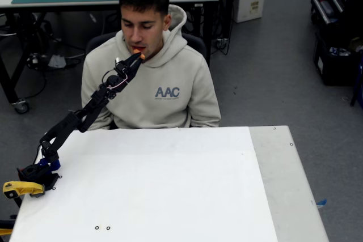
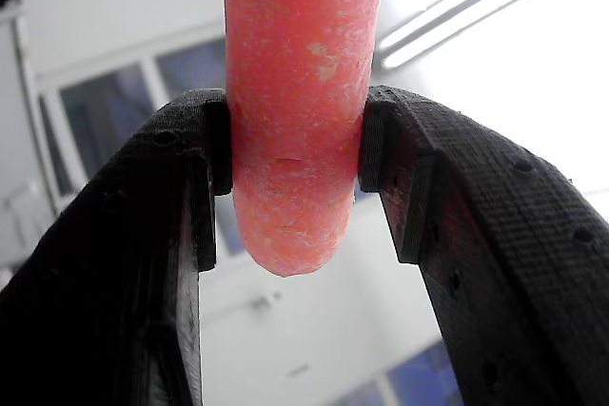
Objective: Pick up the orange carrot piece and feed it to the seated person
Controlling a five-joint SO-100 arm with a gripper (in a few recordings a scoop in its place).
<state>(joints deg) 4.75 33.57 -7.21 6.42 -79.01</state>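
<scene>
The pickup looks done: the gripper (image 1: pixel 138 58), clamped on the orange carrot piece (image 1: pixel 142 56), holds it at the seated person's (image 1: pixel 150 77) mouth, upper centre-left of the fixed view; only the bite and release seem left.

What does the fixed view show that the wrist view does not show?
Fixed view alone: the seated person behind the white table, and the arm reaching up so that the gripper brings the orange carrot piece to the person's mouth. Wrist view alone: the two fingers pressing the carrot's sides, its rounded end hanging free below them, with ceiling lights behind. Both: the gripper shut on the carrot.
</scene>
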